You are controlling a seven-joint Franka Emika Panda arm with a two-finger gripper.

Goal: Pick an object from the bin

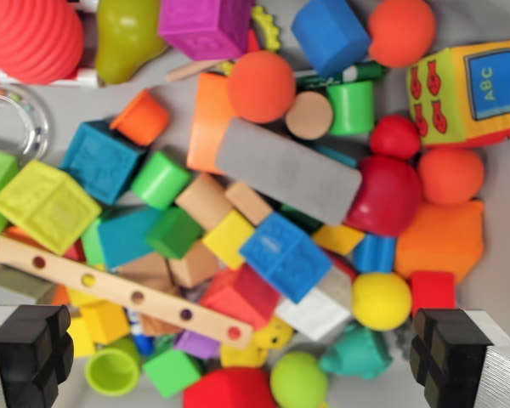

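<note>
Orange balls (261, 86), three, yellow ball (381, 301), one

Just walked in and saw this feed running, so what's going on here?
A robot arm's camera looks straight down into a bin crammed with toys. The gripper hangs open above the pile, its two black fingers at the bottom corners, holding nothing. Between them lie a green ball and a red block; a gray block sits mid-pile. Nothing has been picked yet.

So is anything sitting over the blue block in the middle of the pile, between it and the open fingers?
Nothing visible covers the blue block; it lies on top of the pile. The gripper is open with no object between its fingers and the block. The grey block lies beside it.
</note>
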